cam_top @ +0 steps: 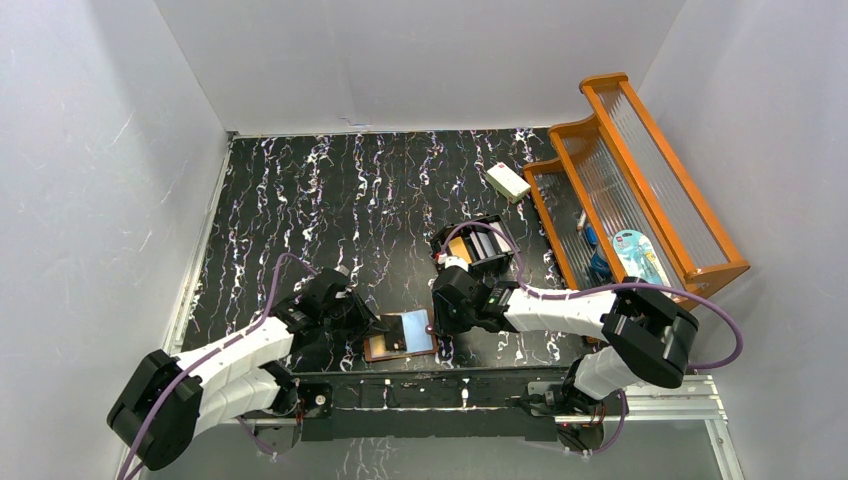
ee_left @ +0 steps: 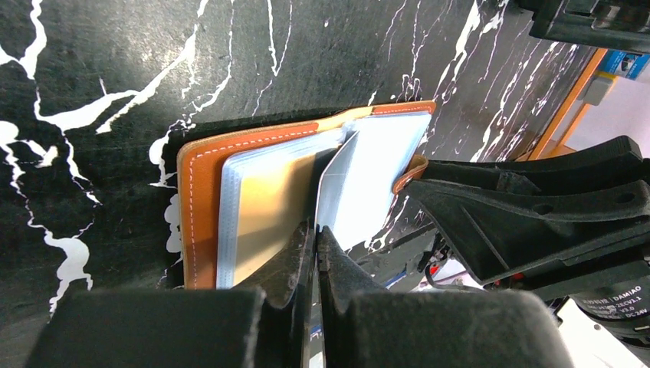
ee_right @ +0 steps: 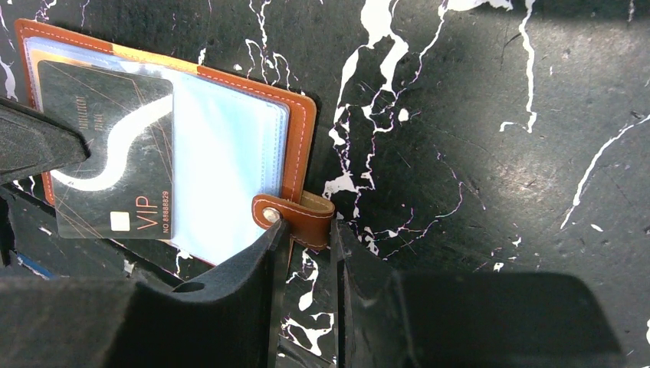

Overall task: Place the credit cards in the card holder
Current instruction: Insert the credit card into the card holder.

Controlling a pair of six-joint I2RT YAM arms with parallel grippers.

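Observation:
The brown leather card holder (cam_top: 400, 338) lies open near the table's front edge, with its pale blue slots up. My left gripper (cam_top: 377, 325) is shut on a dark grey VIP credit card (ee_right: 115, 153), which lies partly over the holder's left slots (ee_right: 222, 146). In the left wrist view the fingers (ee_left: 295, 264) are pressed together at the holder's (ee_left: 203, 192) near edge, and an orange-gold card (ee_left: 264, 215) sits in a slot. My right gripper (ee_right: 310, 238) is part open, with the holder's snap tab (ee_right: 303, 218) at its fingertips. It also shows in the top view (cam_top: 437, 325).
A black compartmented box (cam_top: 482, 250) holding more cards stands just behind the right gripper. A white block (cam_top: 508, 181) lies further back. An orange wooden rack (cam_top: 640, 190) stands along the right side. The arms' mounting rail (cam_top: 420, 385) runs right in front of the holder.

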